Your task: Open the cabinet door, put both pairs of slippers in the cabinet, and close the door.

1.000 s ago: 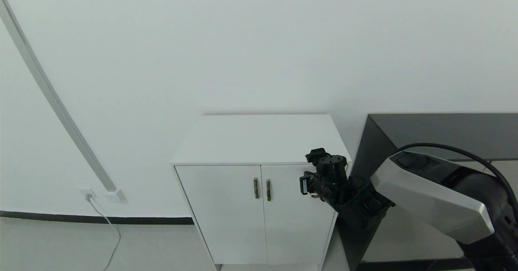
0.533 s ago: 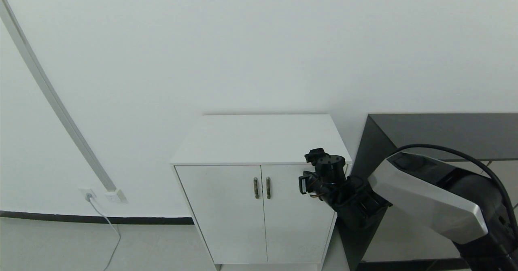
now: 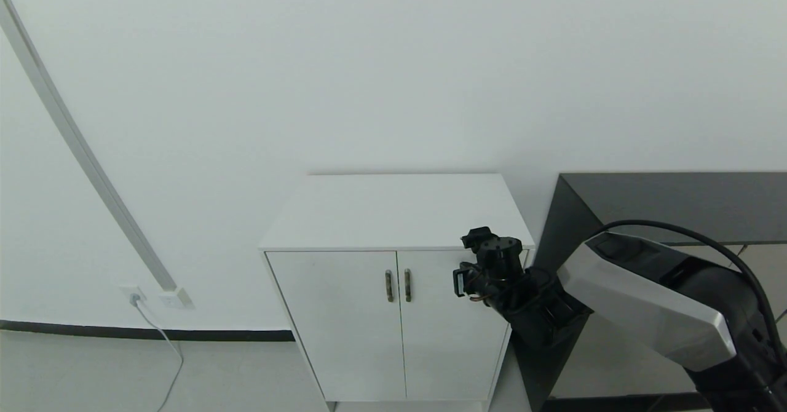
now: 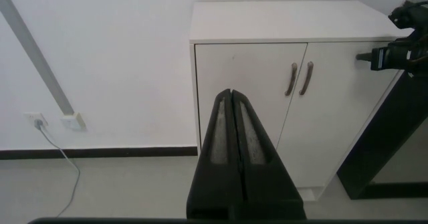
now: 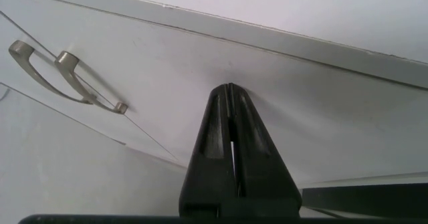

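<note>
Cabinet [image 3: 393, 215] doors are both shut. Nearest the robot, the left gripper [image 4: 231, 93] has its fingers pressed flat together with nothing between them, and points toward the cabinet front from well back. Farther on, the right gripper [image 5: 229, 87] has its fingers closed to a thin slit and holds nothing. It sits close before the upper outer part of the right door [image 3: 455, 332], well to the side of that door's handle [image 3: 407, 286]; whether the tips touch the panel cannot be told. The left door [image 3: 332, 313] has its handle [image 3: 388, 285] just beside the centre seam. The white cabinet stands on the floor [image 3: 92, 369] against the white wall [image 3: 393, 61], just beside a dark grey unit [image 3: 676, 197]. On the wall, well left of the cabinet, a socket [image 3: 132, 295] holds a grey cable [image 3: 167, 341].
</note>
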Available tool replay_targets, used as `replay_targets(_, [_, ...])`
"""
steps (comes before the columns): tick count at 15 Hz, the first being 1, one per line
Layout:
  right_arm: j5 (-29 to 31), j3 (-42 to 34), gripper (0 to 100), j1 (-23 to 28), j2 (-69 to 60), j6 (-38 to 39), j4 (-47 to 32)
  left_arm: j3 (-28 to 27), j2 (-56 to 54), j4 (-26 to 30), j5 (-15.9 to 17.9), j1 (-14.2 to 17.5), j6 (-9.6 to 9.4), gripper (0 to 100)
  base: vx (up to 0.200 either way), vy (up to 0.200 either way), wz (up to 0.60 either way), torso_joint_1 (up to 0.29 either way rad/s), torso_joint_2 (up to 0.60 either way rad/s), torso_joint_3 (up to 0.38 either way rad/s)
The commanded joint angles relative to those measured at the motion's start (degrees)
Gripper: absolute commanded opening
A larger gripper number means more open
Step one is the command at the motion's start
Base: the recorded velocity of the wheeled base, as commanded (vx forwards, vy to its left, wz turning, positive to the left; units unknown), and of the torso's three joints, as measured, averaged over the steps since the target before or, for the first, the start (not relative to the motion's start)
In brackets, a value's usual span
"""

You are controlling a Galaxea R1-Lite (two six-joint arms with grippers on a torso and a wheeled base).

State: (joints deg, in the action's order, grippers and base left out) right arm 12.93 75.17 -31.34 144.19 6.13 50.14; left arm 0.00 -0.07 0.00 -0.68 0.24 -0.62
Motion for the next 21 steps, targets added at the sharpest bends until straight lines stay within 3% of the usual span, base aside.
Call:
replay_targets(1, [0.0,-2.6,0,0.0,-2.3,0.0,0.1,0.0,0.1,0.0,0.0,0.0,0.01,0,0.000,0.000,0.00,0.000,0.00,0.000])
replay_targets(9, [2.3,-29.9,0,1.3,-24.1,-0.1,8.4,0.0,0.1,0.0,0.0,0.0,0.01,0,0.000,0.000,0.00,0.000,0.00,0.000])
replay_targets(15, [5.5,-45.7,0,8.1,-42.1,-0.1,8.3,0.0,0.1,0.0,0.0,0.0,0.01,0,0.000,0.000,0.00,0.000,0.00,0.000])
replay_targets(21, [5.1,-61.7,0,18.1,-57.6,-2.0,8.1,0.0,0.1,0.0,0.0,0.0,0.01,0,0.000,0.000,0.00,0.000,0.00,0.000])
